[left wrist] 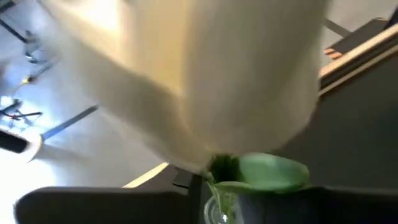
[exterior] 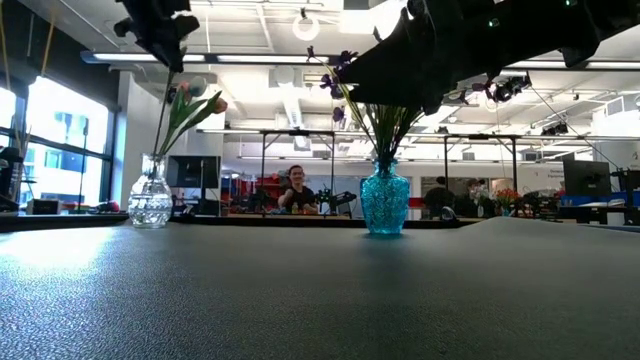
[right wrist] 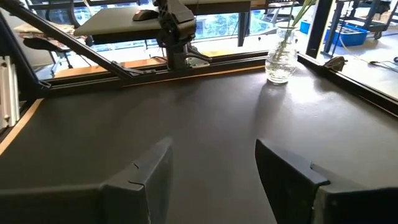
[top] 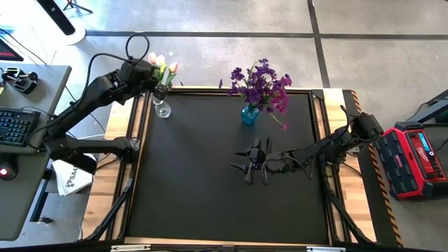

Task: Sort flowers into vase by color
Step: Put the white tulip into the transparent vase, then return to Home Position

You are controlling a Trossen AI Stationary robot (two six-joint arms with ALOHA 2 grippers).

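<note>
A clear glass vase (top: 162, 108) stands at the table's far left with pink and white tulips (top: 162, 65) in it. My left gripper (top: 159, 84) hangs right above it, shut on a white tulip (left wrist: 186, 74) whose bloom fills the left wrist view. A blue vase (top: 250, 114) at the far middle holds bushy purple flowers (top: 262, 84). My right gripper (top: 255, 162) is open low over the middle of the dark table top, its fingers (right wrist: 143, 180) spread wide and touching nothing. My left gripper holds the white tulip by its green stem (left wrist: 216, 171) just below the bloom, pinched between the two fingers. The fingers come from above, pointing down. The stem (exterior: 165, 105) runs down from the gripper into the clear vase (exterior: 150, 200).
The dark mat has a raised wooden border (top: 136, 133). A desk with a keyboard (top: 15, 126) stands to the left, a red case (top: 418, 150) to the right. A person (exterior: 295, 187) sits in the room beyond the table. Open mat lies toward the near side.
</note>
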